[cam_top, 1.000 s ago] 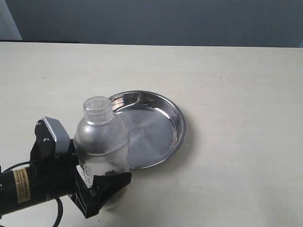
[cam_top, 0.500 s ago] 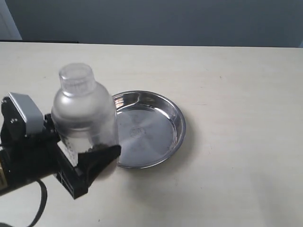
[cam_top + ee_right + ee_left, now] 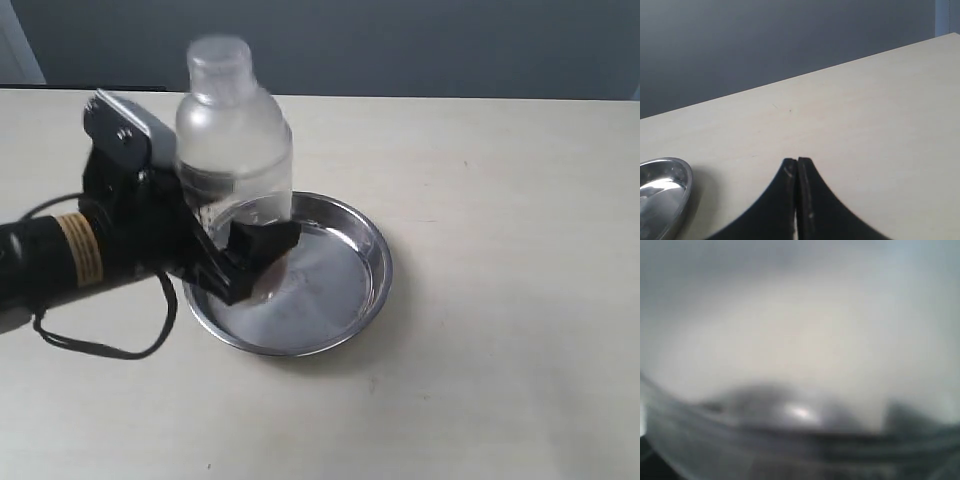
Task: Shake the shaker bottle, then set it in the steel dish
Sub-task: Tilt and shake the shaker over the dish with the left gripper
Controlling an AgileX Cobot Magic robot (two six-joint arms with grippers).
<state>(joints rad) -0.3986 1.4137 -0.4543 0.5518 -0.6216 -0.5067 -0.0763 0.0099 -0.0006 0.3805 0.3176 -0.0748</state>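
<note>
Well, the left gripper has its jaws clamped on the lower body of the shaker bottle. The bottle is held upright, neck up, above the left side of the steel dish on the bench. Setting it down looks like a long way down. Its contents are too blurred to make out, and the dish shows only bare metal. The right gripper, jaws closed on nothing, sits well apart.
</note>
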